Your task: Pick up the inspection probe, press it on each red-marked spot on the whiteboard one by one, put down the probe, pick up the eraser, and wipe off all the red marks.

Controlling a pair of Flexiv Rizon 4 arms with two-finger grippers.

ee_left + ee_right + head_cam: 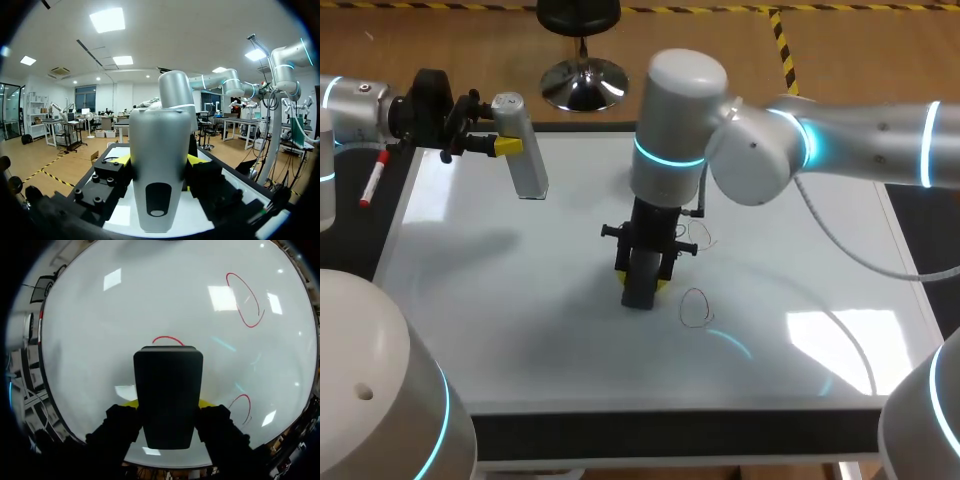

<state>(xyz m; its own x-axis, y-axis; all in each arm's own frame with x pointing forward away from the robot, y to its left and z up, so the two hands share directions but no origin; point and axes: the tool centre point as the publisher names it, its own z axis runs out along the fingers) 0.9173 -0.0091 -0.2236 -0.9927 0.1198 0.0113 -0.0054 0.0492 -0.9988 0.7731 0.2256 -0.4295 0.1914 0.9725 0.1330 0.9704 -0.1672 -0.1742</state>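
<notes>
Right fingers clamped on both sides of black rectangular eraser, eraser down on glossy white whiteboard mid-worktop. Thin red arc mark lay just ahead of eraser's front edge, in line with its long axis. Larger red loop mark farther ahead, off to one side. Right arm nearer marks. Left fingers gripped silver tapered inspection probe above board's far-left corner, well apart.

Readable print: '2' on top end of silver probe (otherwise marks only).
</notes>
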